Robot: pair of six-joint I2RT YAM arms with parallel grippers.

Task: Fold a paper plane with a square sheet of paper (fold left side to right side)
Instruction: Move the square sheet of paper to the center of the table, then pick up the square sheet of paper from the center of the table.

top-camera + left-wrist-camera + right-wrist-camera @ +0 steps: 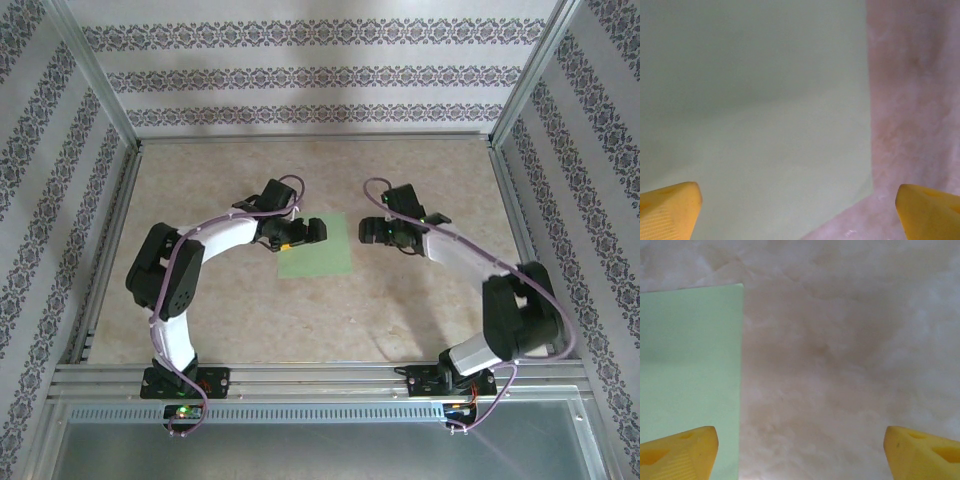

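The square sheet of light green paper (318,250) lies flat on the table's middle. My left gripper (300,233) hovers over its upper left part, open, with yellow fingertips (670,210) wide apart above the paper (755,115); one paper corner sits low in the left wrist view. My right gripper (375,232) stands just right of the sheet, open, with nothing between its fingers (680,452). In the right wrist view the paper's edge (690,365) runs down the left side, under the left fingertip.
The beige marbled table (420,300) is bounded by a metal frame rail (320,375) at the near edge and patterned walls (300,70) on three sides.
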